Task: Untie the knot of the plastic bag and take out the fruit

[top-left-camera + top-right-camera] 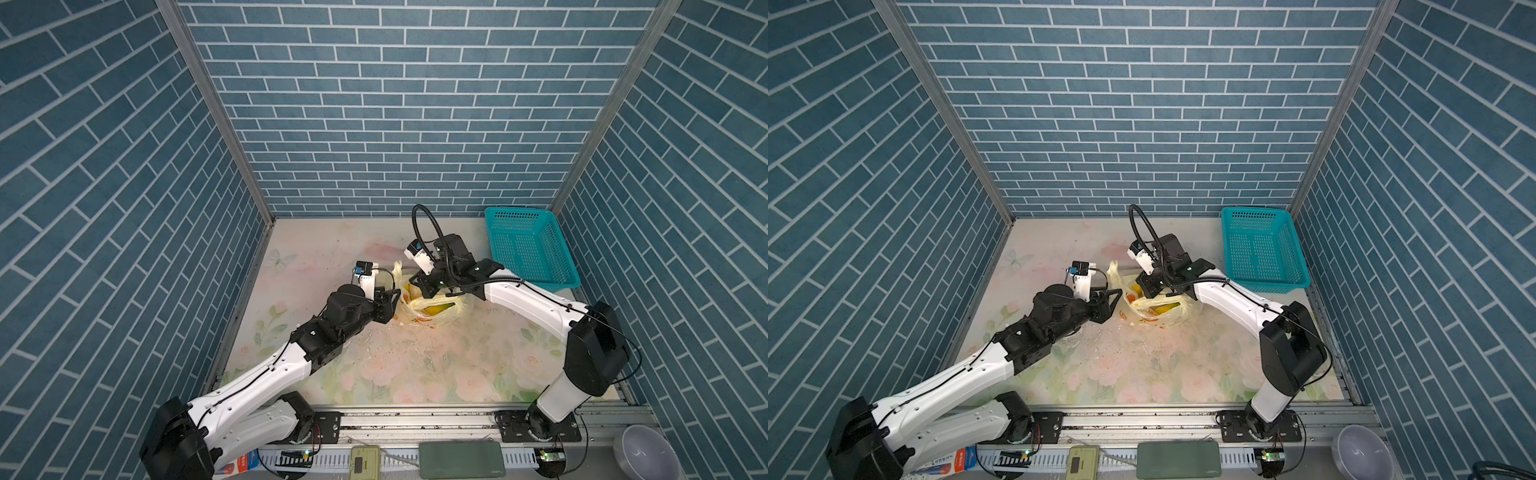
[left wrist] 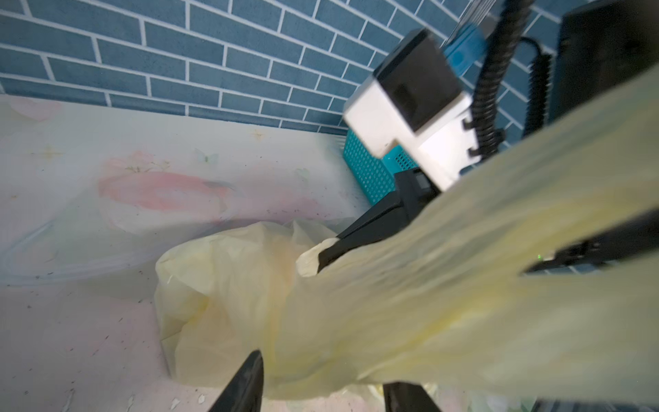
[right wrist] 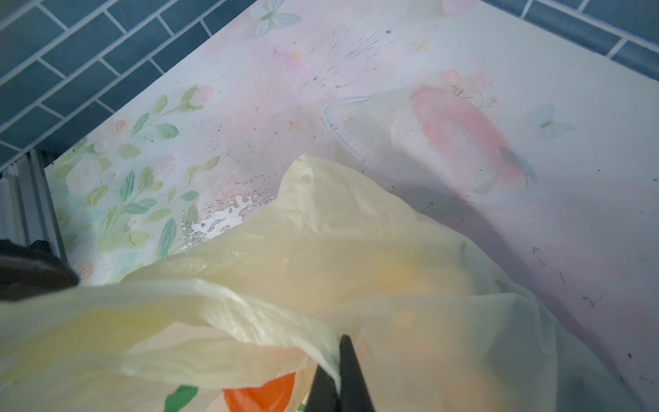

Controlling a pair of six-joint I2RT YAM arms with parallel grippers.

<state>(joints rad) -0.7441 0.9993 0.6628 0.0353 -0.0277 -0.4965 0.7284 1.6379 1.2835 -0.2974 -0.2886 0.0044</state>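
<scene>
The pale yellow plastic bag [image 1: 440, 318] [image 1: 1167, 318] lies crumpled on the flowered table, behind the middle. Yellow fruit [image 1: 434, 309] [image 1: 1163, 308] shows through its open top. The knot is out of view. My right gripper [image 1: 428, 289] [image 1: 1148, 287] reaches down over the bag from the right. In the right wrist view it [image 3: 338, 353] is shut on a fold of the plastic bag [image 3: 249, 303]. My left gripper [image 1: 392, 301] [image 1: 1115, 300] is at the bag's left edge. Its fingers [image 2: 246, 385] stand apart, with a stretched strip of the bag [image 2: 392, 314] lying across them.
A teal perforated basket [image 1: 528, 249] [image 1: 1262, 249] [image 2: 371, 171] stands at the back right by the wall. Blue brick walls close in three sides. A white bowl [image 1: 644, 453] [image 1: 1362, 453] and a dark green slab [image 1: 461, 459] sit beyond the front rail.
</scene>
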